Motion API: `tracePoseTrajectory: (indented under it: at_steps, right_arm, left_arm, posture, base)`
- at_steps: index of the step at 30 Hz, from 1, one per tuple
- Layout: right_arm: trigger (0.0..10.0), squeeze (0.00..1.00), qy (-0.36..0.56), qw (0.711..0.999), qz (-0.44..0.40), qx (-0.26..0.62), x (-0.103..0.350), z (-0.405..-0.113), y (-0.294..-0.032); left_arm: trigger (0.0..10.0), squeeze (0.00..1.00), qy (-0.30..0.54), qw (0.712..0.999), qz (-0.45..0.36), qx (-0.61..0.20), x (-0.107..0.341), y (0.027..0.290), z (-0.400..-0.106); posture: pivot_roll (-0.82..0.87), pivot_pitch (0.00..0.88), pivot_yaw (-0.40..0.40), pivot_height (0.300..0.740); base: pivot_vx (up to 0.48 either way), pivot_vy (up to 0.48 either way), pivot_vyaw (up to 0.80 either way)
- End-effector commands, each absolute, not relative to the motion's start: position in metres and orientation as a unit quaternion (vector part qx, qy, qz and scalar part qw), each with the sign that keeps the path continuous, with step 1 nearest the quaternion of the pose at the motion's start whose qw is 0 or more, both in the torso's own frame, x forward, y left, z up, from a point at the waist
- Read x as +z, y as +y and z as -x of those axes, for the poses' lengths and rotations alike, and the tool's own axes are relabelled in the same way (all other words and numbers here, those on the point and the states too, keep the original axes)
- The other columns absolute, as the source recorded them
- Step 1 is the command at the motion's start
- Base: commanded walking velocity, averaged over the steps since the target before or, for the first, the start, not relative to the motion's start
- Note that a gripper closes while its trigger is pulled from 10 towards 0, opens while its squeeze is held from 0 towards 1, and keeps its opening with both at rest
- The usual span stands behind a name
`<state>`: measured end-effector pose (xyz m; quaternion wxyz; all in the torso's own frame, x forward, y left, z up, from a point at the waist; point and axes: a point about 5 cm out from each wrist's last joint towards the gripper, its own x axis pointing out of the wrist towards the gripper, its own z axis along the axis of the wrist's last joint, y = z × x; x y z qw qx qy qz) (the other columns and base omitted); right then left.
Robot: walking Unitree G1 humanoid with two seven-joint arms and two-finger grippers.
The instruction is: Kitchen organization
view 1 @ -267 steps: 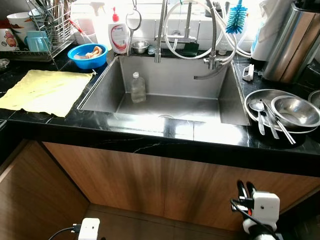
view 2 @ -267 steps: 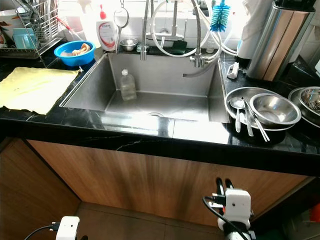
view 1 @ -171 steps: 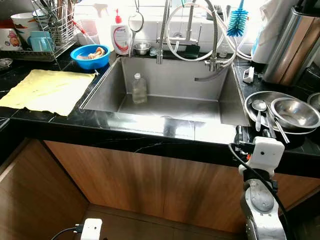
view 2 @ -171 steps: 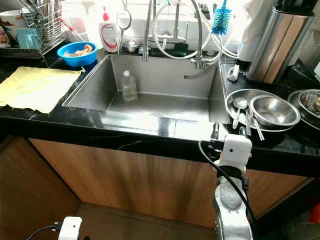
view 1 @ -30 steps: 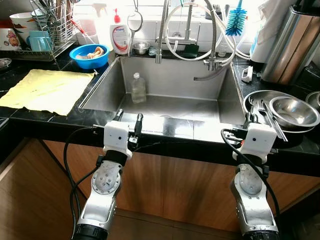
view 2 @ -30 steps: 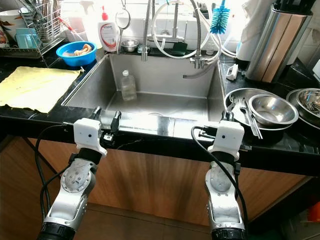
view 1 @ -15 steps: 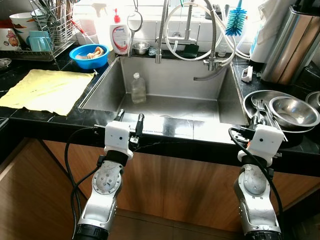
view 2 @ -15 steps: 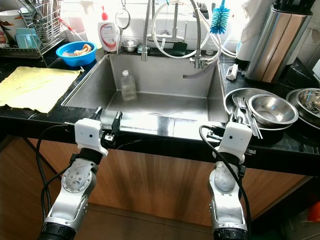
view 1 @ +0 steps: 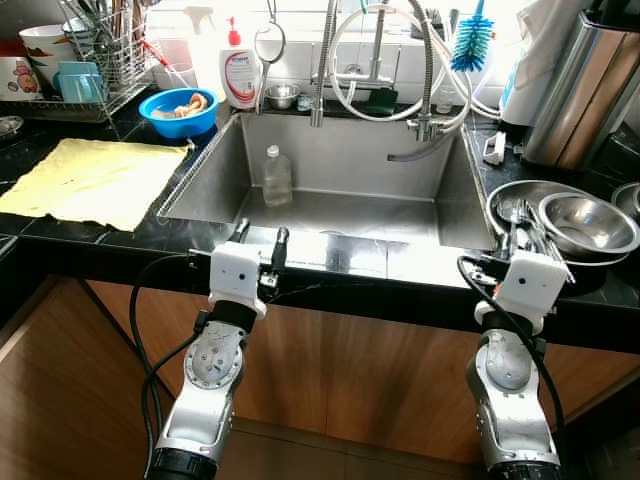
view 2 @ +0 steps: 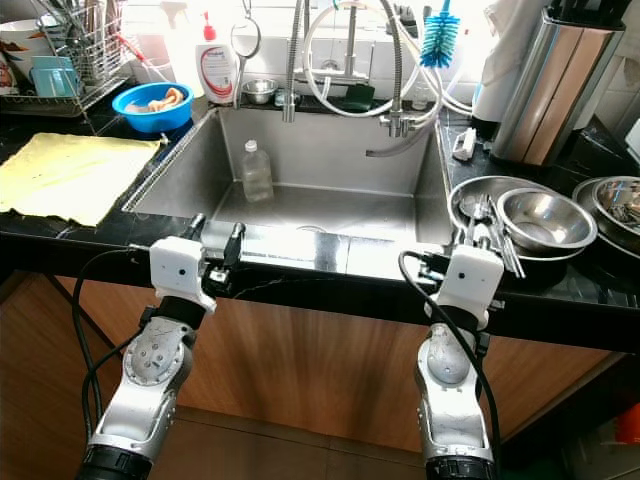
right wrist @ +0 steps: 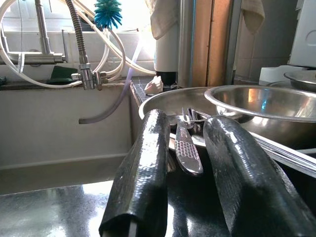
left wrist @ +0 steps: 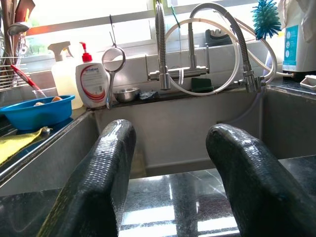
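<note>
The right gripper (right wrist: 185, 148) is holding still at the spoon handle (right wrist: 188, 149) in the big metal dish (view 1: 508, 192) on the worktop (view 1: 90, 234), jaws spread around it. The left gripper (view 1: 258, 243) is waiting with jaws spread.

Premises: a domestic kitchen, viewed at the sink area. Evidence: a stainless steel sink (view 1: 330, 190) set into a black stone countertop (view 1: 90, 240), with a pull-down spring faucet (view 1: 325, 60) behind it. A dish rack (view 1: 95, 60) holds utensils, and a dish soap bottle (view 1: 240, 70) stands on the ledge. Steel bowls (view 1: 585, 220) are stacked beside the basin, above wooden cabinet fronts (view 1: 350, 370).
</note>
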<state>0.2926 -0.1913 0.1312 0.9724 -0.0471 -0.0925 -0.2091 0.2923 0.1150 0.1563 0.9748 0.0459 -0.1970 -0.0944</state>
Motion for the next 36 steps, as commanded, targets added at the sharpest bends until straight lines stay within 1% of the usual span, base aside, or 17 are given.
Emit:
tracePoseTrajectory:
  at_steps: [1,14,15,16,17,18,36]
  right_arm:
    - [10.0,0.0,-0.088,0.973,0.041,-0.211,0.1315,-0.2955,-0.1897]
    - [10.0,0.0,-0.079,0.974,0.034,-0.208,0.1283,-0.2971,-0.1885]
    - [7.9,0.0,-0.08,0.974,0.033,-0.207,0.1282,-0.2972,-0.1883]
    - [3.7,0.0,-0.08,0.975,0.032,-0.207,0.1282,-0.2973,-0.1881]
    - [3.7,0.0,-0.08,0.975,0.032,-0.207,0.1282,-0.2973,-0.1881]
    - [0.0,0.0,-0.081,0.975,0.031,-0.206,0.1284,-0.2974,-0.1877]
    - [0.0,0.0,-0.085,0.975,0.028,-0.205,0.1293,-0.2972,-0.1865]
  left_arm:
    - [10.0,0.0,-0.194,0.974,-0.052,-0.102,0.1543,0.1135,-0.2935]
    - [10.0,0.0,-0.194,0.974,-0.053,-0.101,0.1546,0.1139,-0.2935]
    - [10.0,0.0,-0.194,0.974,-0.053,-0.101,0.1546,0.1139,-0.2935]
    - [10.0,0.0,-0.194,0.974,-0.053,-0.102,0.1546,0.1138,-0.2935]
    - [10.0,0.0,-0.194,0.974,-0.053,-0.102,0.1546,0.1138,-0.2935]
    - [10.0,0.0,-0.195,0.974,-0.053,-0.102,0.1549,0.1139,-0.2935]
    - [10.0,0.0,-0.196,0.974,-0.053,-0.103,0.1554,0.1134,-0.2928]
  posture:
    - [-0.09,0.0,0.035,0.74]
    - [-0.09,0.0,0.033,0.74]
    - [-0.09,0.0,0.034,0.74]
    - [-0.09,0.0,0.034,0.74]
    - [-0.09,0.0,0.034,0.74]
    - [-0.09,0.0,0.036,0.74]
    - [-0.09,0.0,0.038,0.74]
  base:
    - [0.0,0.0,0.0]
    - [0.0,0.0,0.0]
    - [0.0,0.0,0.0]
    - [0.0,0.0,0.0]
    - [0.0,0.0,0.0]
    - [0.0,0.0,0.0]
    - [0.0,0.0,0.0]
